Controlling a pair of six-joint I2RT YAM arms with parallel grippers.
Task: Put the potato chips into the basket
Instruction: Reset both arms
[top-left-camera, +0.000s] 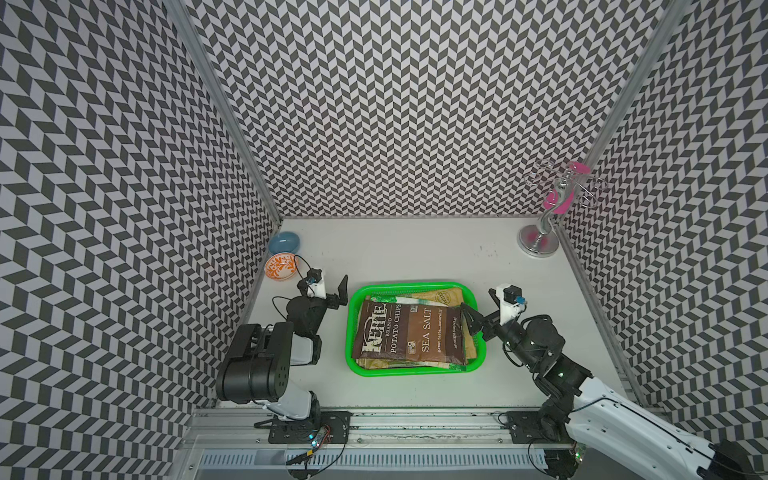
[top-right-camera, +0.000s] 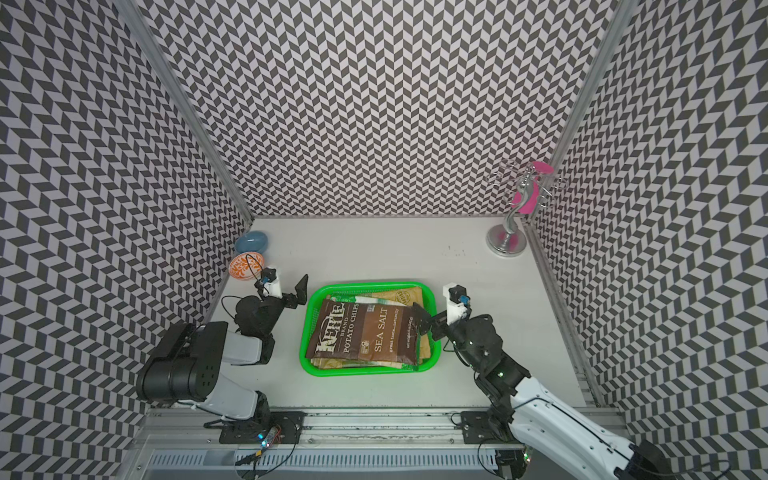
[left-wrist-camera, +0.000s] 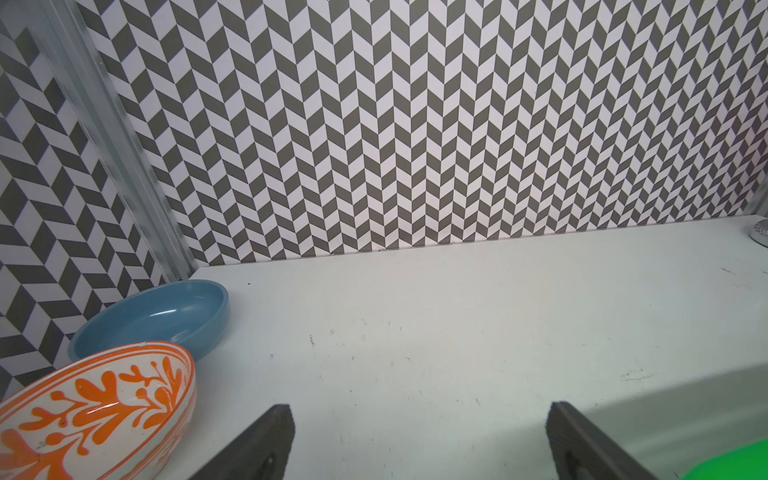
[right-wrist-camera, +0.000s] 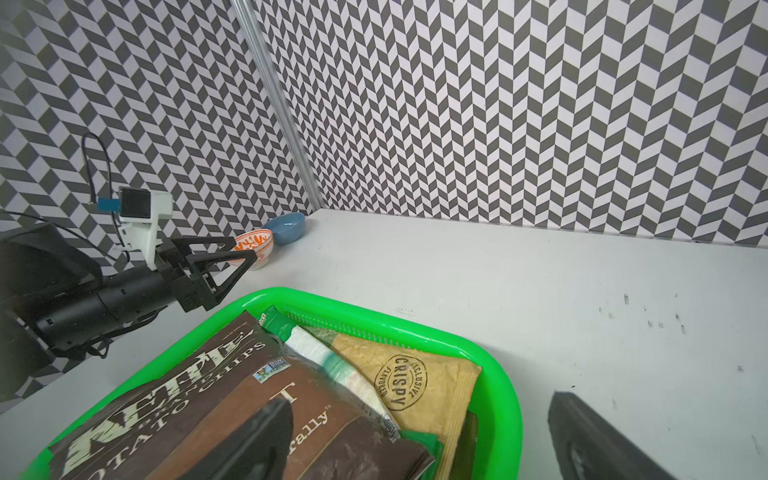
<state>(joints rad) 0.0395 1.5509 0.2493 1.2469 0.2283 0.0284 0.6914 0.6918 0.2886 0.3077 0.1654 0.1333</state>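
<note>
Green basket (top-left-camera: 350, 332) sits mid-worktop (top-left-camera: 415, 253), between the two arms. Every chip bag in view lies inside it, stacked flat.
- Brown Kettle bag (top-left-camera: 409, 334) is on top and covers most of the pile.
- A green-white bag (top-left-camera: 397, 298) and a tan kraft bag (top-left-camera: 446, 297) show past its far edge.
- More bag edges show beneath on the near side. How many lie under there: cannot tell.
- No bag is seen on the worktop outside the basket, so the task reads as done or nearly so.

Right hand (right-wrist-camera: 419, 399): jaws wide apart, holding nothing. It is over the basket's wall on the right arm's side, one finger over the end of the Kettle bag, the other outside the rim. Whether it touches the bag: cannot tell.

Left hand (left-wrist-camera: 419, 407): jaws apart, empty. It is just beside the basket on the opposite side, clear of it, aimed toward the far wall.

Handling, as a judgement:
- The bags look light, with crinkly, slick film and brittle contents.
- Squeezing the belly would likely crush the chips.
- The best hold is a crimped end seam or a corner, pinched flat.
- The pile stands about level with the shallow rim, so the top bag could slide off if nudged.

Blue bowl (top-left-camera: 284, 243) and orange-patterned bowl (top-left-camera: 281, 267) sit beyond the basket's far left corner. Chrome stand (top-left-camera: 538, 243) is well beyond its far right corner.
</note>
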